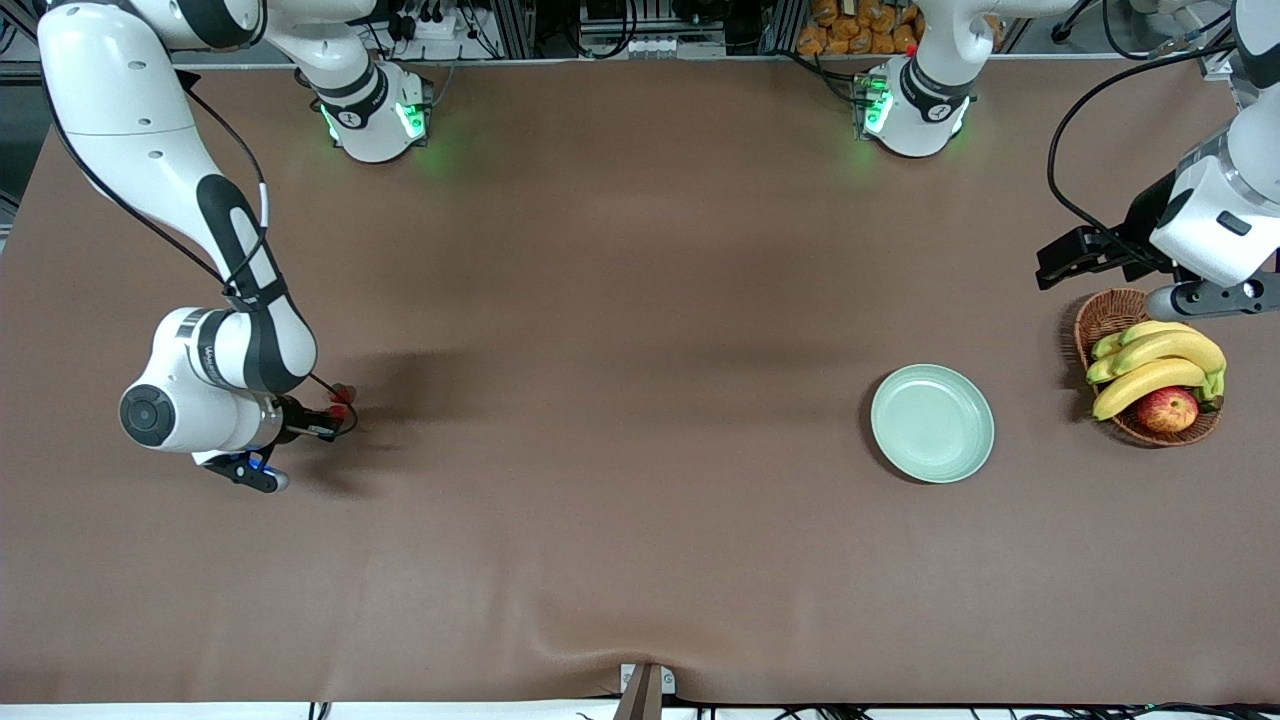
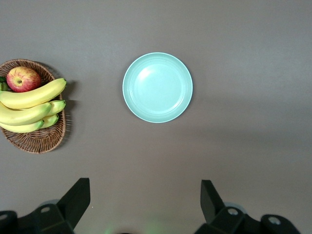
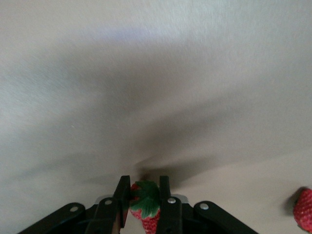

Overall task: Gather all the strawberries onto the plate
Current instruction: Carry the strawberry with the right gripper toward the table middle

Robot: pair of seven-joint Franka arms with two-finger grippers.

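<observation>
My right gripper (image 1: 334,414) is low at the right arm's end of the table, shut on a strawberry (image 3: 148,210) with its green cap between the fingers. A second strawberry (image 3: 303,209) lies on the table beside it, and red shows by the fingertips in the front view (image 1: 344,392). I cannot make out a third strawberry. The mint-green plate (image 1: 932,423) sits empty toward the left arm's end and also shows in the left wrist view (image 2: 157,87). My left gripper (image 2: 145,200) is open and empty, held high beside the basket, where the arm waits.
A brown wicker basket (image 1: 1103,313) with bananas (image 1: 1158,362) and a red-yellow apple (image 1: 1167,409) stands beside the plate at the left arm's end. The brown table cover has a small wrinkle at its front edge.
</observation>
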